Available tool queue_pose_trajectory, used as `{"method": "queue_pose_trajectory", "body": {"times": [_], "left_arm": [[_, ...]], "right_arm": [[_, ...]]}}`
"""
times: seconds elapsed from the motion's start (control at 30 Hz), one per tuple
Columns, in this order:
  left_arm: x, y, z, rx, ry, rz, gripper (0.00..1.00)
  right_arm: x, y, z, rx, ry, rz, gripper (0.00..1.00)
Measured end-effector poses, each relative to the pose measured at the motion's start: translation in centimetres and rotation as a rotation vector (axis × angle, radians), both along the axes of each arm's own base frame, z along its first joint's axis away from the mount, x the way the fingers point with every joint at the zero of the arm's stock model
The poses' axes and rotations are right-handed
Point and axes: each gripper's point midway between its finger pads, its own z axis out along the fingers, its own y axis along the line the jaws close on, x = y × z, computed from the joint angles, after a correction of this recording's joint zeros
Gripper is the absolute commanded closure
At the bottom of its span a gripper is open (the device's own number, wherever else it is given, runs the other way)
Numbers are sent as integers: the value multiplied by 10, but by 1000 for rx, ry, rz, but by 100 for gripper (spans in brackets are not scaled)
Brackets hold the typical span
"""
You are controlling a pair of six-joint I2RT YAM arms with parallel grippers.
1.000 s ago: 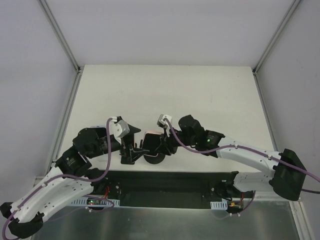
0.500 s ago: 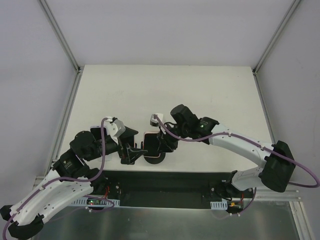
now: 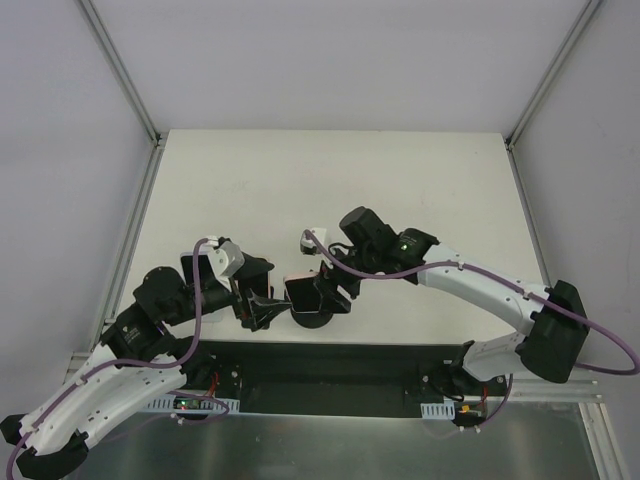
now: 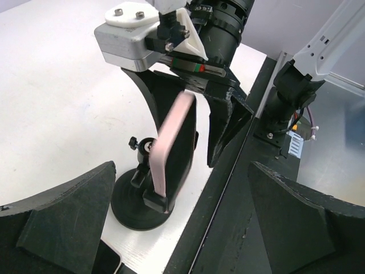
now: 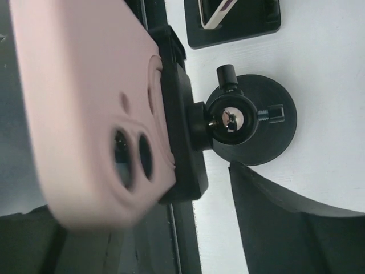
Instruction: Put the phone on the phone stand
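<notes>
The phone (image 3: 303, 294), in a pink case, stands tilted in the cradle of the black phone stand (image 3: 312, 318) near the table's front edge. In the left wrist view the phone (image 4: 174, 142) rests on the cradle lip above the round base (image 4: 134, 205). My right gripper (image 3: 320, 288) straddles the phone with its jaws apart; one finger (image 4: 228, 123) stands clear of the screen side. The right wrist view shows the phone's back (image 5: 85, 114), the stand's ball joint (image 5: 231, 117) and one finger (image 5: 296, 228) away from them. My left gripper (image 3: 256, 300) is open and empty, left of the stand.
A second phone lies on a black pad (image 5: 234, 17) just left of the stand; its corner shows in the left wrist view (image 4: 105, 264). A black channel (image 3: 340, 365) runs along the table's near edge, right beside the stand base.
My right gripper has turned at the stand's cradle and its jaws have come apart. My left arm has drawn back a little to the left.
</notes>
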Motion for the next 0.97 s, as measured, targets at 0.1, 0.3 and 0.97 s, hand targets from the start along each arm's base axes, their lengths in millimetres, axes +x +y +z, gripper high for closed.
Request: {"method": "queue_pose_trajectory", "body": {"times": [0.1,0.3,0.97], "left_arm": [[-1,1,1,-5,-1,1,2],[-2,6,8,-28,-24,18,1],[-33,57,155,-297,-229,105,1]], "right_arm": [[-1,-1,5,9,8,-17,4],[-4,-14,53,123,-72,-68,4],[13,-244,216,552,-600,-1020,4]]}}
